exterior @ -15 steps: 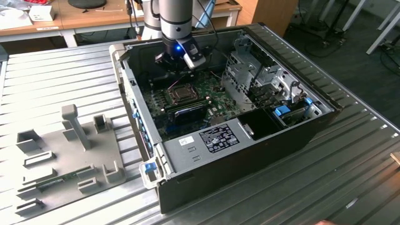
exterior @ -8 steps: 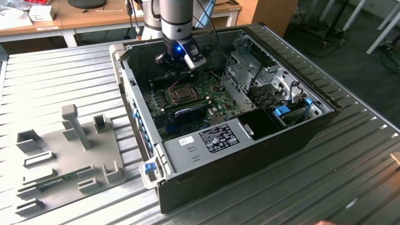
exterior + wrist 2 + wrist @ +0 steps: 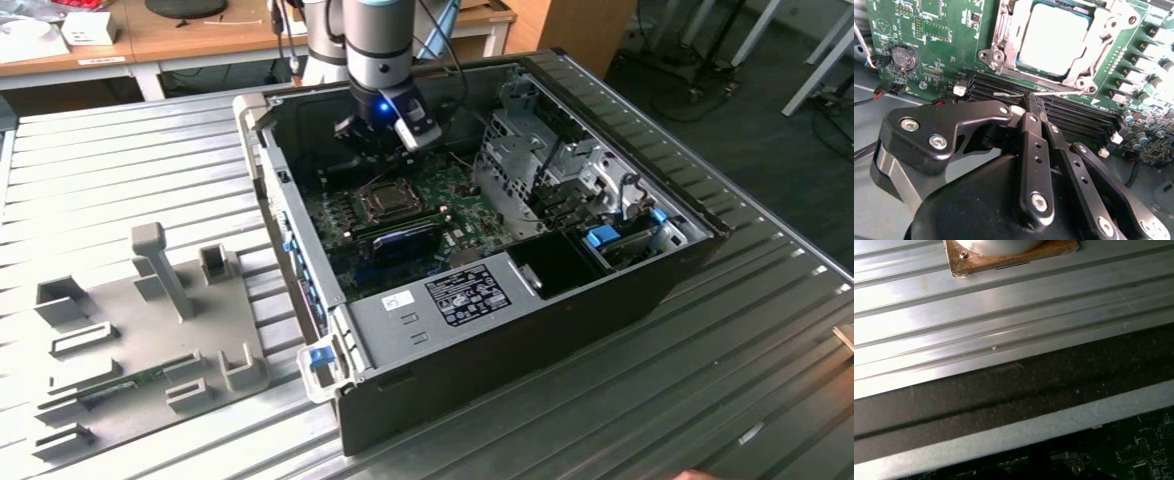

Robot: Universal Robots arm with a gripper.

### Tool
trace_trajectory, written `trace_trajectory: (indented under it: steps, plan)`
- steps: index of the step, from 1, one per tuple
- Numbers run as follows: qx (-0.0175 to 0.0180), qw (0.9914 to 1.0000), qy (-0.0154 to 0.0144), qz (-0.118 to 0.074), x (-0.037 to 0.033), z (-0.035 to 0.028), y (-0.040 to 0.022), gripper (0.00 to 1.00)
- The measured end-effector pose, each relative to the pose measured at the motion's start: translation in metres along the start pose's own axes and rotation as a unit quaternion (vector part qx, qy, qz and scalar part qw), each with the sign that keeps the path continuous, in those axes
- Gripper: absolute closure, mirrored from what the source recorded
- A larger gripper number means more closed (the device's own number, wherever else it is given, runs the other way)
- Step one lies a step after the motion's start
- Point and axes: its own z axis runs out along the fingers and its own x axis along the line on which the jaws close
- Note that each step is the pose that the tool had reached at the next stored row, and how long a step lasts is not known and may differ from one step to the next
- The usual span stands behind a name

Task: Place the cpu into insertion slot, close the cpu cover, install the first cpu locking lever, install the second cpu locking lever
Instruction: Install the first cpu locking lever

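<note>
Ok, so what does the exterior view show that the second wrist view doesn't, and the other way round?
Exterior view's extras: the whole open computer case on the ribbed metal table, the grey fixture tray toward the exterior view's left, and the arm reaching in.
Second wrist view's extras: the cpu seated under the closed cpu cover, a coin battery, and the gripper, fingers together, by a thin lever wire.
Shared: the green board, the insertion slot and the black memory slots.

Open black computer case (image 3: 534, 340) on ribbed metal table (image 3: 747, 400), grey fixture plate (image 3: 127, 335) beside it.
</note>
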Motion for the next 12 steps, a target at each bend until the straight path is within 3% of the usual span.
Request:
trace_trajectory:
  steps: [12]
  plan:
    - [0.0, 1.0, 0.0, 0.0, -0.0006, 0.0049, -0.0002, 0.89]
